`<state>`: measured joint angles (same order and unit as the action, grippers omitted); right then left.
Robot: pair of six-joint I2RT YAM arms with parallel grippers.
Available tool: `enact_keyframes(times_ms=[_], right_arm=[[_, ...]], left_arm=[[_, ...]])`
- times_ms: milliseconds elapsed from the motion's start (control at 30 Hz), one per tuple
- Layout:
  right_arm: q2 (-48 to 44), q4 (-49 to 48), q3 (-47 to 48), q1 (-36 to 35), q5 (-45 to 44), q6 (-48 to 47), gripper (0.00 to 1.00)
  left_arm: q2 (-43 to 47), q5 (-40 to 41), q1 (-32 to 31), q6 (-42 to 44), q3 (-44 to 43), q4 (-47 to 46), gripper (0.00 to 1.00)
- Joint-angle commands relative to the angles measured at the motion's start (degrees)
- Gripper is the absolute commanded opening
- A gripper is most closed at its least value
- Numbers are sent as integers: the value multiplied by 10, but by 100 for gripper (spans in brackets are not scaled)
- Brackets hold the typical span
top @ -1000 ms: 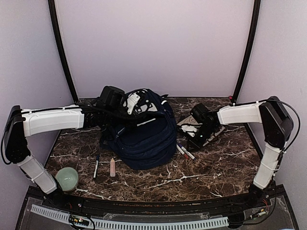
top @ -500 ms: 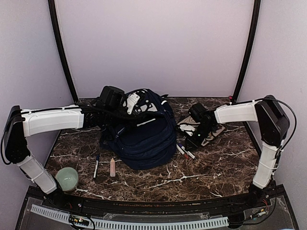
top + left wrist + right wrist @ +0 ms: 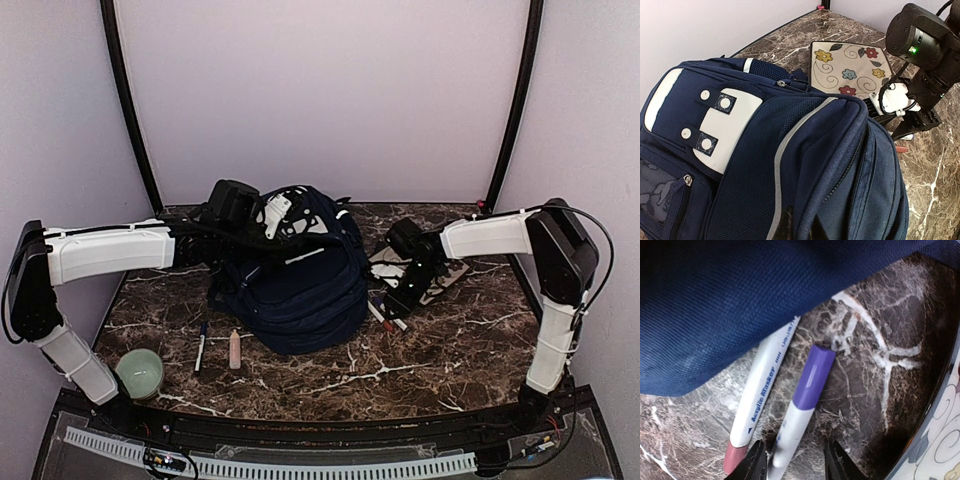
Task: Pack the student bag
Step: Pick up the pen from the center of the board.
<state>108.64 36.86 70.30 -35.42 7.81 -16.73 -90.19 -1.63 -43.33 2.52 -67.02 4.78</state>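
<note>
The student bag (image 3: 300, 290), navy blue with white patches and grey stripes, lies in the middle of the table and fills the left wrist view (image 3: 765, 150). My left gripper (image 3: 290, 232) is shut on a fold of its fabric beside a zipper (image 3: 800, 227). My right gripper (image 3: 796, 462) is open, low over the marble just right of the bag (image 3: 398, 300). Its fingers straddle the white end of a purple-capped marker (image 3: 807, 390). A pink-capped acrylic marker (image 3: 760, 395) lies beside it, its far end under the bag's edge.
A flower-patterned notebook (image 3: 412, 262) lies right of the bag, behind the right gripper; its corner shows in the right wrist view (image 3: 945, 440). Left of the bag lie a black pen (image 3: 201, 346) and a pink tube (image 3: 235, 349). A green cup (image 3: 140, 372) stands near the front left.
The right gripper has come down slightly by the two markers, and its jaws have spread a little. The left arm and the bag have stayed put.
</note>
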Motion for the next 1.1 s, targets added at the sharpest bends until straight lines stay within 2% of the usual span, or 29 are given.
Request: enact_keyframes(times_ms=[0, 433, 800, 1067], right_arm=[[0, 31, 9, -12, -70, 11, 40], [8, 36, 6, -13, -146, 13, 33], [11, 46, 13, -12, -110, 14, 11], [-22, 54, 11, -12, -104, 8, 3]], left_arm=[[19, -1, 3, -6, 7, -22, 0], [24, 2, 2, -5, 12, -21, 0], [26, 1, 3, -6, 13, -21, 1], [25, 0, 3, -4, 9, -20, 0]])
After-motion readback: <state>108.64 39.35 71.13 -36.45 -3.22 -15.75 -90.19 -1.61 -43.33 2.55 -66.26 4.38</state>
